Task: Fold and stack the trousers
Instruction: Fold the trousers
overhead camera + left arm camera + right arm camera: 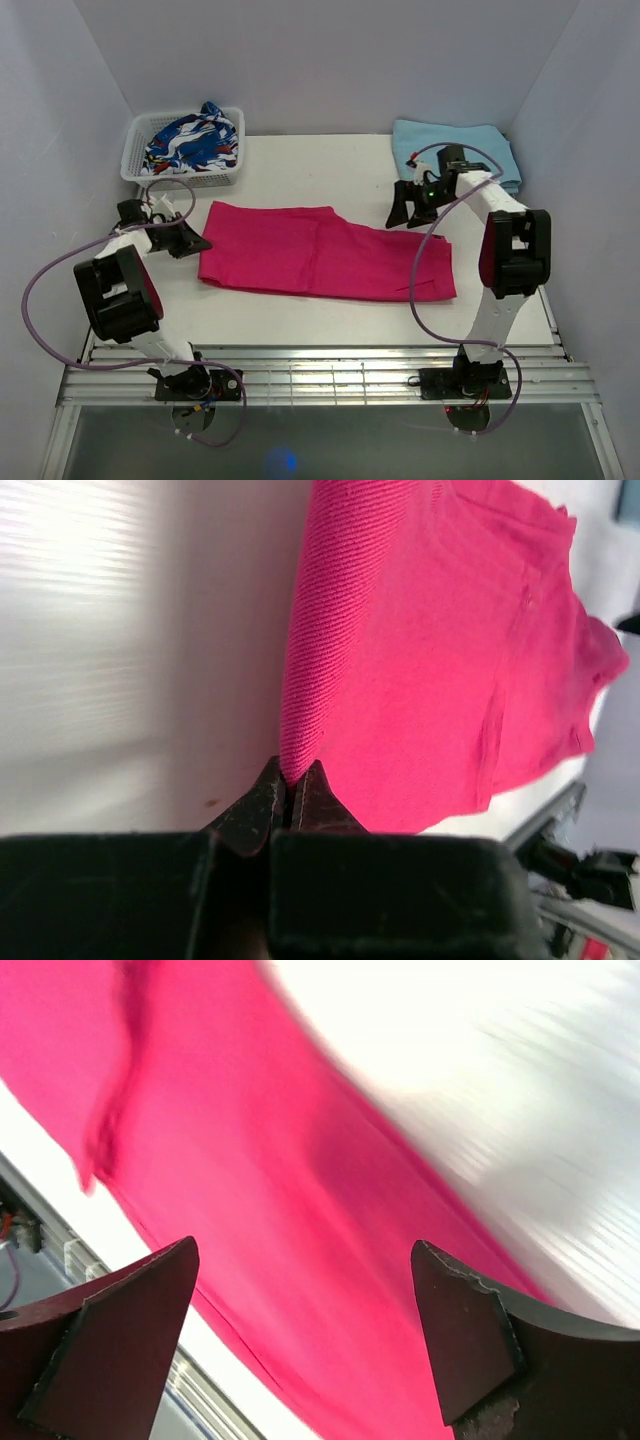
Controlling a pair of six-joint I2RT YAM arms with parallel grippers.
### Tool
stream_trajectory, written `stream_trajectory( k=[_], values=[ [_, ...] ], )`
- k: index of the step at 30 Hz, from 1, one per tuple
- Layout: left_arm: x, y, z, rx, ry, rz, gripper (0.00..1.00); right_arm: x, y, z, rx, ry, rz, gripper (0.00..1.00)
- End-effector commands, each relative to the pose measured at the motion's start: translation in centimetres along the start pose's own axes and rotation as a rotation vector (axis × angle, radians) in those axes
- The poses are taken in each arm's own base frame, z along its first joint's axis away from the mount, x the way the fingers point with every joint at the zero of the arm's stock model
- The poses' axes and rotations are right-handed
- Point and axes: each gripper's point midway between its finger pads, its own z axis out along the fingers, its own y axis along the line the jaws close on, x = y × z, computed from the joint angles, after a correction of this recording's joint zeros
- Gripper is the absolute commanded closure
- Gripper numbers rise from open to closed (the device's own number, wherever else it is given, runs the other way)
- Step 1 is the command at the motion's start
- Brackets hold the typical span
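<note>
The left gripper (290,786) is pressed shut, no gap between its tips, and the tips touch the short left edge of the trousers (320,255). Whether a bit of fabric is nipped between them cannot be told. From there the magenta cloth runs straight away from this gripper, so its long axis lies left to right across the table (300,322).

The right gripper (300,1345) is spread wide and holds nothing. It hovers over the far edge of the trousers near their right end, with cloth under both fingers in its blurred wrist view.

The trousers lie flat, starting just on the near side of the white basket (180,177) and stretching rightward from it. Each arm therefore stands at its own end of the long axis, the left one already in contact. An end-to-end fold would likely turn on the right gripper dropping onto its end.
</note>
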Motion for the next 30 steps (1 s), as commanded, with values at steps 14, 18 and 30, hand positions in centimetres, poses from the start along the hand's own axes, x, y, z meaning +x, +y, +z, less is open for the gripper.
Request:
stream_trajectory(
  k=[14,18,30],
  values=[
    [-7.4,-5.6,-8.9,-0.084,-0.198,0.131,1.0,8.7,-7.0,-7.6,-0.032,-0.011,0.257,0.07],
    [-7.5,-7.9,-8.9,-0.025,-0.188,0.102,1.0,9.0,-6.3,-4.8,-0.135,-0.02,0.334,0.11],
    [-4.5,-21.8,-3.7,0.076,-0.11,0.234,1.0,9.8,-5.7,-0.9,-0.19,-0.011,0.326,0.72]
  ],
)
